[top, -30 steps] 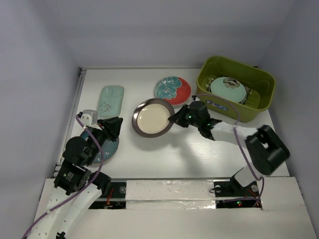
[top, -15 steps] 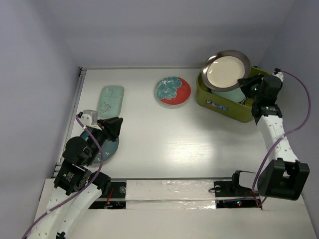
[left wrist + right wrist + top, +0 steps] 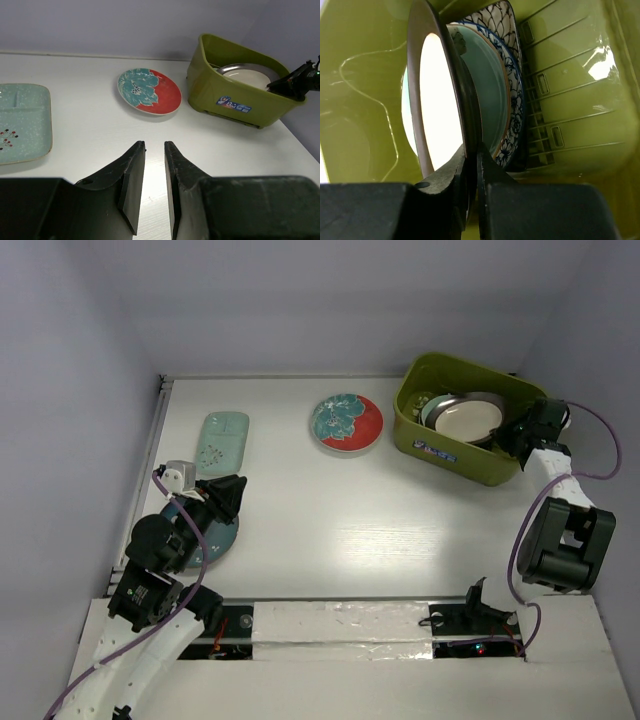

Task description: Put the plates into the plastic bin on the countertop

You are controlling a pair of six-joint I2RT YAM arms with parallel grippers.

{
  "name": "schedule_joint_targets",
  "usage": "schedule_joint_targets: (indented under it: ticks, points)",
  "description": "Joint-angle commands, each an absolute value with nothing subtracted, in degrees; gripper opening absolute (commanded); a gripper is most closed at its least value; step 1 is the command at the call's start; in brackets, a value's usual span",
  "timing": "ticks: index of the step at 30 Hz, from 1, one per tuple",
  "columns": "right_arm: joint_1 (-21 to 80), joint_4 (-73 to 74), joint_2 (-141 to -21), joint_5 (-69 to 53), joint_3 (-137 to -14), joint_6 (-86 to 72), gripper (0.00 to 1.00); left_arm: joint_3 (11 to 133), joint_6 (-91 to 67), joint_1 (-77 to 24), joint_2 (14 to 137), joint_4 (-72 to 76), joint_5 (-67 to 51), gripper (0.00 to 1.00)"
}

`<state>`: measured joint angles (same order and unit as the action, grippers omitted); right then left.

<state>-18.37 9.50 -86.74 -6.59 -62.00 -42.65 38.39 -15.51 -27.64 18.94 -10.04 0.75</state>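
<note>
The olive-green plastic bin [image 3: 490,468] stands at the back right of the white countertop [image 3: 400,530]. My right gripper [image 3: 515,430] is shut on the rim of the brown-rimmed cream plate [image 3: 470,418], holding it tilted inside the bin over the stack. In the right wrist view the gripper [image 3: 472,150] pinches that plate [image 3: 437,100], with the mint round plate [image 3: 492,90] and a blue-white patterned dish [image 3: 512,125] behind it. The red-teal floral plate [image 3: 346,423] and the pale mint rectangular plate [image 3: 221,440] lie on the counter. My left gripper [image 3: 232,495] is slightly open and empty above the dark teal plate [image 3: 215,535].
Pale grey walls enclose the countertop on three sides. In the left wrist view, the bin [image 3: 235,95] with its white-blue label, the floral plate [image 3: 149,91] and the rectangular plate [image 3: 22,122] lie beyond my left gripper [image 3: 154,145].
My right arm lifted the cream plate from the middle of the counter, swung it over the bin, and lowered it inside. The left arm has not moved.
</note>
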Motion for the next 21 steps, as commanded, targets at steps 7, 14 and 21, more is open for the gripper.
schedule_joint_targets:
  ticks: [7, 14, 21]
  points:
    - [-18.63, 4.48, -85.25, -3.70, -64.34, -40.78, 0.29, 40.69, -15.20, -27.86, 18.54, -7.73, 0.44, 0.20]
    - [-18.63, 8.79, -82.10, 3.33, -62.85, -37.79, 0.69, 40.69, -15.03, -27.86, 17.76, -7.56, 0.26, 0.21]
    - [-18.63, 11.07, -70.58, 5.37, -60.91, -35.33, 0.84, 40.69, -15.12, -27.86, 17.14, -7.56, 0.26, 0.22]
